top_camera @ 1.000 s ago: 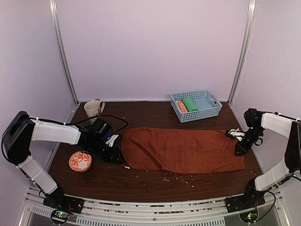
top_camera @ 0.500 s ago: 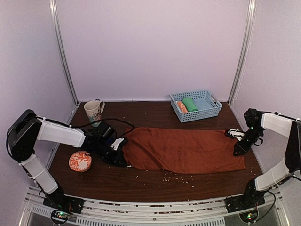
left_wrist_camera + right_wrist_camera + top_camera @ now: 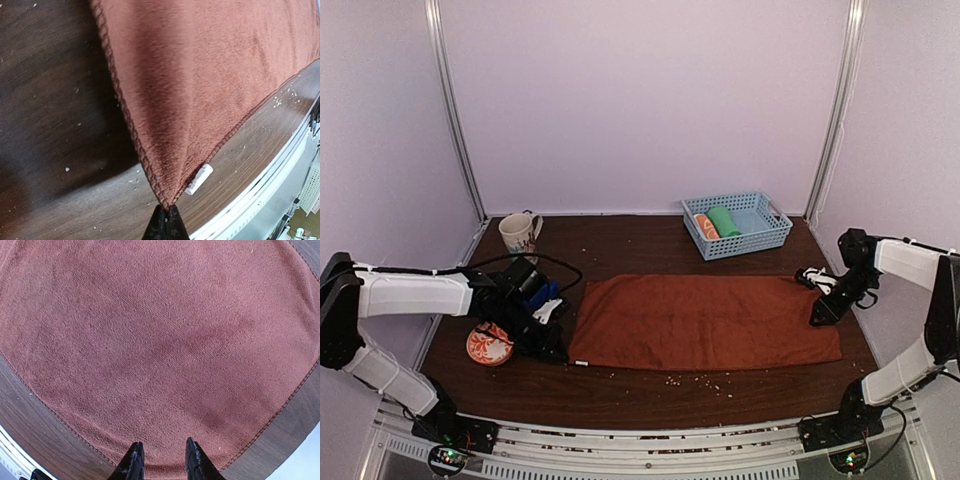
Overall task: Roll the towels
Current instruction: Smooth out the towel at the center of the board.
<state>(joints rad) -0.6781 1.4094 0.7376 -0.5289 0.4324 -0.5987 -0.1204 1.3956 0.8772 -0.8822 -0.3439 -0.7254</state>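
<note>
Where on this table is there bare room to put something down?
Bare wood lies behind the rust-brown towel, between mug and blue basket. The near strip before it is free but crumb-strewn. Crowded at left: mug, patterned bowl, left gripper.

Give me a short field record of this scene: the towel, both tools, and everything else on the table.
towel: rust-brown towel lying flat, not yet rolled
left tool: shut on the towel's near left corner
right tool: jaws parted over the towel's right end
basket: blue basket at the back, holding a green roll and an orange-and-white roll
other: mug back left; orange patterned dish beside the left arm
</note>
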